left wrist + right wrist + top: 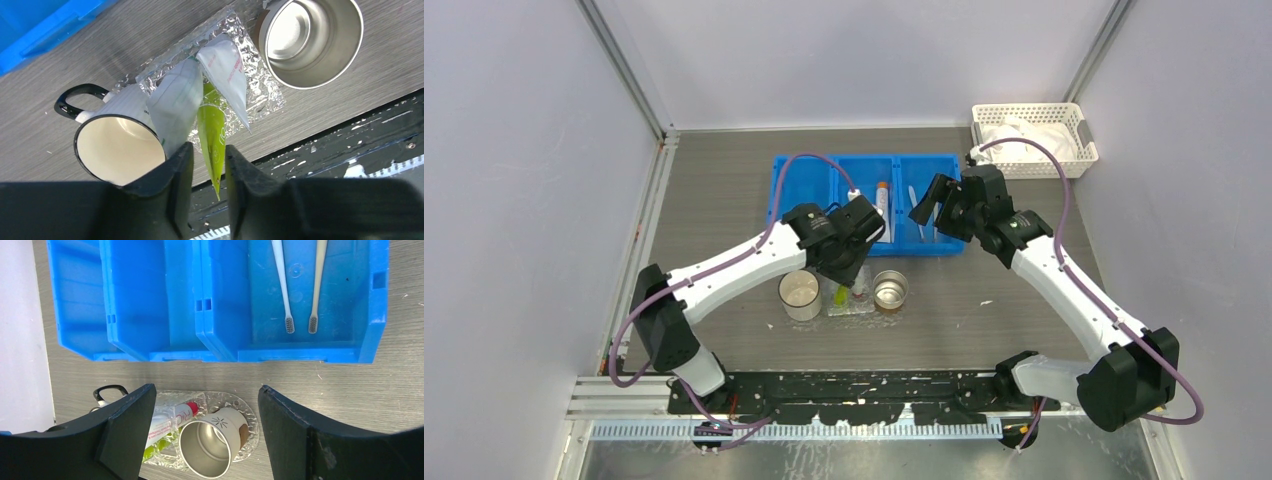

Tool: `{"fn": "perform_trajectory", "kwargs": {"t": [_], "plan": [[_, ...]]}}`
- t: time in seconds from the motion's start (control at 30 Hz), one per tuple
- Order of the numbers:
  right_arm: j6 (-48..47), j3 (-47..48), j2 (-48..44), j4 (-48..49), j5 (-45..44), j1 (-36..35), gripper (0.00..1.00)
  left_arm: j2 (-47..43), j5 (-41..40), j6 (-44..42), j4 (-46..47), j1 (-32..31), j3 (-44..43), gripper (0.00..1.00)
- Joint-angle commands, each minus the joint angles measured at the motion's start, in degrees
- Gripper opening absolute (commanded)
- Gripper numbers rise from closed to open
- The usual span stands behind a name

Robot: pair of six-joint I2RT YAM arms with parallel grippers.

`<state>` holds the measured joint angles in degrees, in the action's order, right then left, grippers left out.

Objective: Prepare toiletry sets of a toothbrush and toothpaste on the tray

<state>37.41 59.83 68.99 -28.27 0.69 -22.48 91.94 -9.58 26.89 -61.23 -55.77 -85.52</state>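
The clear tray (864, 308) (260, 87) lies between a white mug and a steel cup. Three tubes stand on it with their points up: a pale greenish one (175, 100), a green one (212, 132) and a reddish-white one (227, 70). My left gripper (856, 265) (206, 160) hangs right over them. Its jaws are a narrow way apart with the green tube's point between them, and a sliver of gap shows on the left side. My right gripper (936, 205) (206, 390) is wide open and empty over the blue bin's right compartment. It sees the tray (250, 415) and the reddish-white tube (175, 417) below.
The white mug (800, 295) (117, 145) stands left of the tray and the steel cup (890, 290) (310, 40) at its right end. The blue three-compartment bin (809, 195) behind holds a toothpaste tube (883, 200) and two toothbrushes (282, 285). A white basket (1034, 140) stands at the back right.
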Motion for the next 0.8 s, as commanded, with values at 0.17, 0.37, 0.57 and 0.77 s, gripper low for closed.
{"fn": "perform_trajectory", "kwargs": {"t": [0.17, 0.37, 0.57, 0.77], "plan": [[0.20, 2.14, 1.13, 2.12, 1.91, 0.28, 0.80, -3.85, -3.79, 1.32, -1.45, -0.28, -5.41, 0.48], [-1.73, 11.06, 9.92, 0.82, 7.09, 0.23, 0.77, -7.78, -6.03, 1.08, -4.03, -0.28, -10.90, 0.52], [-10.10, 31.77, 29.38, -9.60, 4.89, -4.82, 0.76, -15.28, -9.70, 2.10, -3.36, -0.31, -8.72, 0.61], [-11.25, 42.97, 42.86, -12.72, -3.01, -7.75, 0.76, -19.50, -11.48, 1.80, -3.71, -0.17, -5.04, 0.65]]}}
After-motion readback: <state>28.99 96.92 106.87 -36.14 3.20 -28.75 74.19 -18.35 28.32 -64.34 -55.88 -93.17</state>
